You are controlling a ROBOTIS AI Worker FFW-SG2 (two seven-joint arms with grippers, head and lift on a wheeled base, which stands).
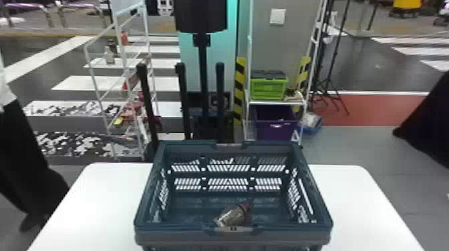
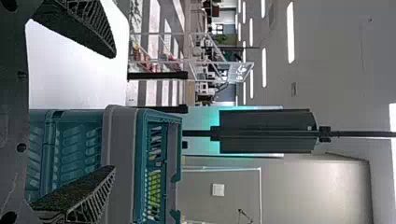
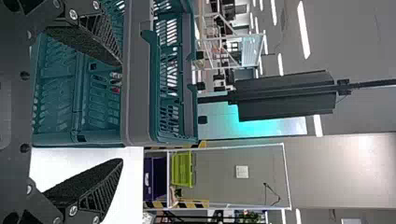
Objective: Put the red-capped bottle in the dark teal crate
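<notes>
The dark teal crate (image 1: pixel 234 233) stands on the white table. Inside it, close to the near wall, the bottle (image 1: pixel 230 215) lies tilted with its red cap (image 1: pixel 245 206) toward the right. In the left wrist view my left gripper (image 2: pixel 114 112) is open, its fingers spread before the crate (image 2: pixel 122 163) and the tabletop. My right gripper (image 3: pixel 122 111) is open too in the right wrist view, one finger in front of the crate (image 3: pixel 137 93) and the other over white tabletop. Part of the bottle (image 3: pixel 115 81) shows through the crate's slotted side.
The white table (image 1: pixel 360 207) extends left and right of the crate. Behind it stand a black-posted device (image 1: pixel 203 83), a white rack on the left (image 1: pixel 125 66), and a shelf with a lime-green box (image 1: pixel 269 88) and a purple bin (image 1: pixel 275 125).
</notes>
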